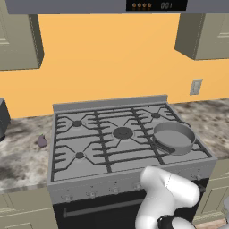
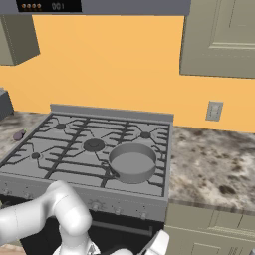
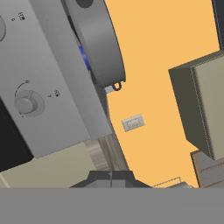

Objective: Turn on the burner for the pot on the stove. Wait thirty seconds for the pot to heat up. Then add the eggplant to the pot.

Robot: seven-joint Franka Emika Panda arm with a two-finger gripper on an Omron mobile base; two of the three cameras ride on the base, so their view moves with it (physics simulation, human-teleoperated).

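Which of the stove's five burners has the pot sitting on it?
The front right burner, under the pot. The larger middle burner and the other three smaller corner burners on the stove stand bare, grates uncovered.

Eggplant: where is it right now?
The eggplant lies on the counter just left of the stove, far from the pot at front right.

One stove (image 1: 129,172) with five burners, one pot (image 1: 173,137), one eggplant (image 1: 41,142), perhaps one wall outlet (image 1: 196,86).
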